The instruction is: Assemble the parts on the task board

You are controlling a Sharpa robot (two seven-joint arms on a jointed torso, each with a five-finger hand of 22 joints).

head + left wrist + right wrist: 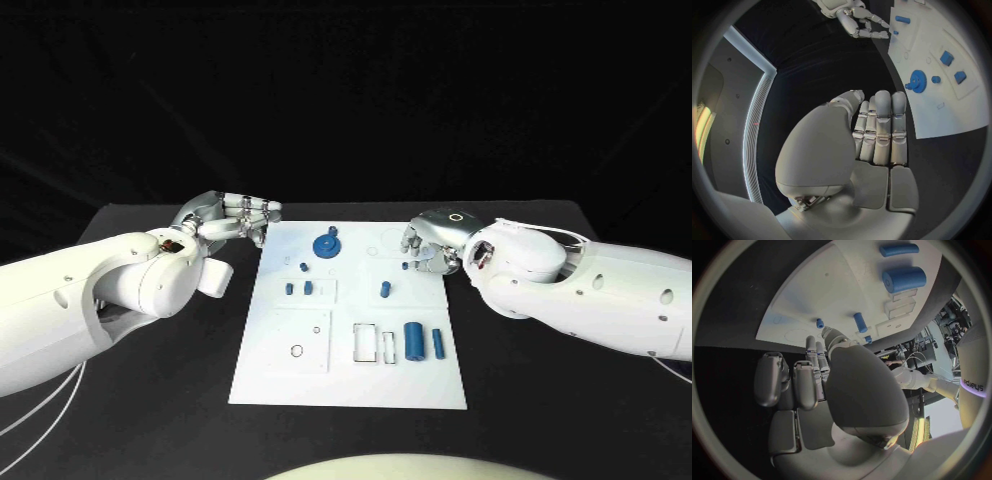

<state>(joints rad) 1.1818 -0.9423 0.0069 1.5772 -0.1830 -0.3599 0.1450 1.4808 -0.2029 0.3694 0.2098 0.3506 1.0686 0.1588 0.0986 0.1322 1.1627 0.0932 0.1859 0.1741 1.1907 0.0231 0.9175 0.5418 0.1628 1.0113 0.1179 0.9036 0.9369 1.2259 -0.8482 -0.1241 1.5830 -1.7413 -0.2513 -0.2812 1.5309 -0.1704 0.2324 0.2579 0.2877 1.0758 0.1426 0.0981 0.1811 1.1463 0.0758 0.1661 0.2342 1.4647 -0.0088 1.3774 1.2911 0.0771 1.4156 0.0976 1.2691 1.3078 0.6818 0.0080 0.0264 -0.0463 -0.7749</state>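
The white task board [353, 375] lies in the middle of the table. On it sit a blue gear [327, 245], a few small blue pegs [299, 288], a lone peg [385, 290], a thick blue cylinder [414, 341] and a thinner one [437, 343]. My left hand [231, 218] hovers off the board's far left corner, its fingers straight and side by side [879, 130], holding nothing. My right hand [433, 245] hangs over the board's far right edge with loosely bent fingers [807, 380] and nothing in them. The gear [917, 80] lies ahead of my left fingers.
Black table [159, 420] surrounds the board on all sides. Rectangular outlines and empty slots [372, 343] mark the board's near half. The thick cylinder [904, 278] and the lone peg [860, 322] lie nearer to me than my right hand.
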